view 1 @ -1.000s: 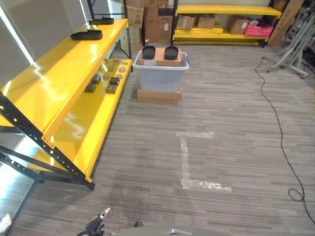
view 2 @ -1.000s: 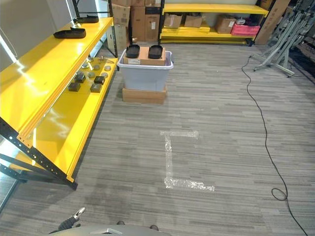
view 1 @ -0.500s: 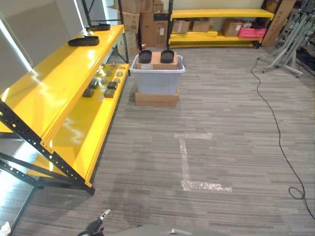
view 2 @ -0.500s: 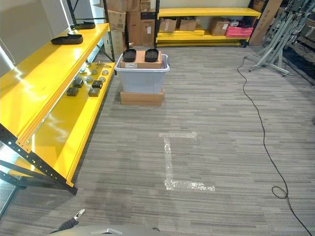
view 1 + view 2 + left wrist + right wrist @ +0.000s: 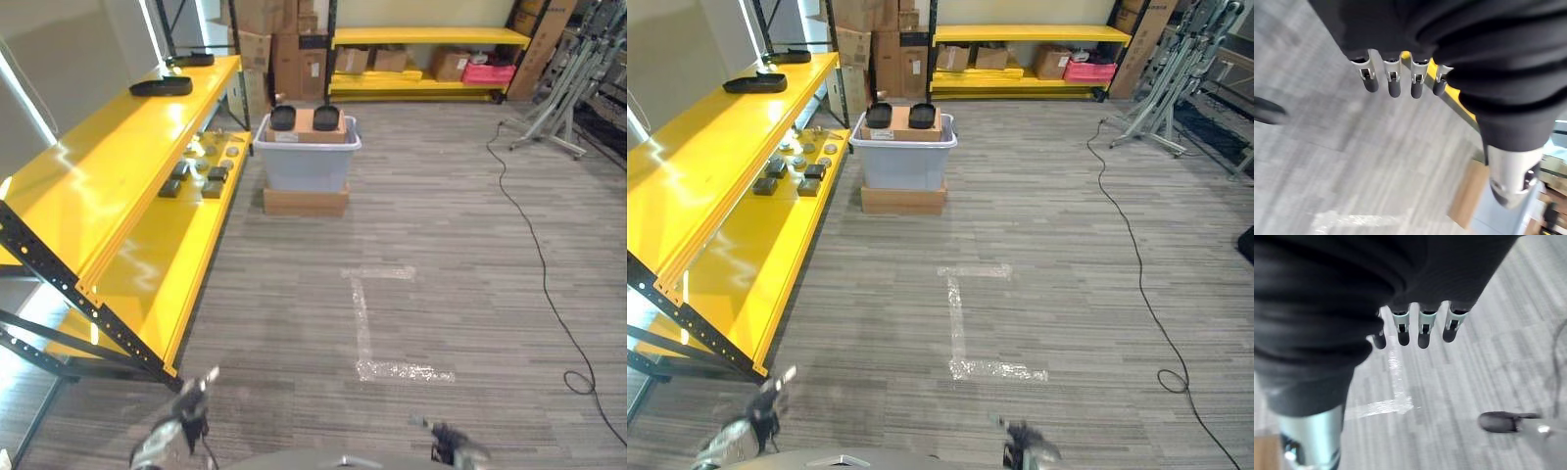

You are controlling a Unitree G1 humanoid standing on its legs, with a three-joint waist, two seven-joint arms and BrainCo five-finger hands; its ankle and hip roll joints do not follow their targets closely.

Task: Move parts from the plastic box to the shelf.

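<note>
Two black parts [image 5: 283,117] [image 5: 326,117] sit side by side on a brown cardboard sheet [image 5: 305,124] across the top of the grey plastic box [image 5: 306,164], and I see that box standing on a flat cardboard carton [image 5: 306,201] on the floor, well ahead of me. Just beside it, to my left, runs the yellow shelf [image 5: 118,166]. On its lower level, near the box, lies a cluster of small dark and silvery parts [image 5: 201,174]. On its upper level rest two long black trays [image 5: 162,86] [image 5: 190,60], one behind the other.

My left hand [image 5: 168,438] shows low at my left, over the striped grey floor [image 5: 441,245], near the foot of the shelf's black frame. From its wrist view I read the left hand's fingers [image 5: 1393,85] as straight and relaxed, spread in a row, holding nothing. My right hand [image 5: 451,446] shows low at my right, also over bare floor. Its fingers [image 5: 1422,335] hang straight and empty too, with the thumb apart.

Between me and the box, a corner mark of shiny tape [image 5: 367,328] is stuck on the floor. A black cable [image 5: 534,264] snakes along the floor at the right. At the far wall stands another yellow shelf [image 5: 431,59] loaded with cardboard boxes.
</note>
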